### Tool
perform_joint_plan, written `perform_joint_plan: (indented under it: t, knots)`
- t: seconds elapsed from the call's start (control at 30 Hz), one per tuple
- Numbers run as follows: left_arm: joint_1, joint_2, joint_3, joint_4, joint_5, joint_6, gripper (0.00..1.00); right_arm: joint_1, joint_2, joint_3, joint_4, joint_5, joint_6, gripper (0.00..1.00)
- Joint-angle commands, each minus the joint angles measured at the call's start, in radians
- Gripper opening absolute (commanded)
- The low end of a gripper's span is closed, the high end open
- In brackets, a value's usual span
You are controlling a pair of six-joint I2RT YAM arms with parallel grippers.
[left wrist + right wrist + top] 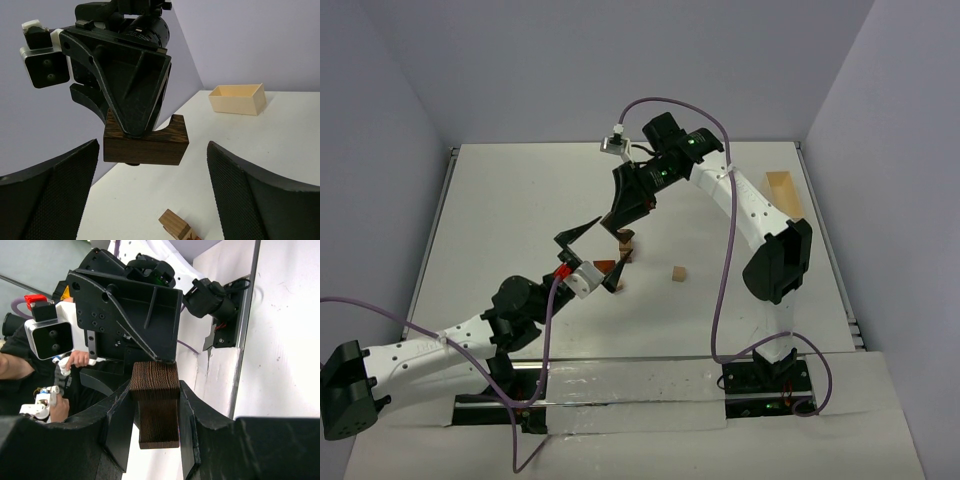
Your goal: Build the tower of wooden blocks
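White table, lilac walls on three sides, both arms meeting mid-table. R arm swings in from the far right, L arm comes up from the near left. Pale box sits well off at the far right edge, not in play.

L gripper is spread wide w/ nothing between the fingers, high over the table. R gripper is clamped on the dark arch, carried in the air w/ its long axis about level and the cut-out apparently facing sideways into the jaws.

The stack, just a low reddish start, sits below the L gripper. From the arch it lies below and a touch toward the near-left, so I'd say R arm has the short drop. Can't tell if the arch's long axis lines up w/ the stack yet. Loose tan cube is near, to the right, apart from the stack
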Motion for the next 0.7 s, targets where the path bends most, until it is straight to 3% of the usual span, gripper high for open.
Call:
perform_joint_plan:
  t: [0.0,0.37,0.47,0.5,0.53,0.57,0.6,0.67]
  knots:
    - [-0.006,0.004,0.061,0.04,0.014,0.008,0.89,0.008,-0.022,0.024,-0.004,-0.159,0.002,0.0]
    - [-0.006,0.001,0.081,-0.019,0.018,0.013,0.58,0.008,-0.028,-0.013,0.024,-0.159,0.04,0.01]
    - [-0.006,-0.004,0.094,-0.055,0.02,0.01,0.45,0.008,-0.035,-0.027,0.053,-0.159,0.077,0.25]
    - [-0.006,-0.01,0.102,-0.083,0.024,0.007,0.4,0.008,-0.038,-0.032,0.061,-0.158,0.089,0.55]
    - [-0.006,-0.021,0.111,-0.117,0.026,0.006,0.36,0.008,-0.041,-0.033,0.065,-0.158,0.095,0.67]
    - [-0.006,-0.03,0.118,-0.143,0.028,0.004,0.34,0.008,-0.044,-0.035,0.067,-0.159,0.098,0.87]
    - [-0.006,-0.041,0.125,-0.172,0.03,-0.004,0.31,0.007,-0.049,-0.036,0.079,-0.159,0.11,0.98]
    - [-0.006,-0.068,0.147,-0.254,0.041,-0.018,0.26,0.003,-0.055,-0.035,0.091,-0.158,0.124,1.0]
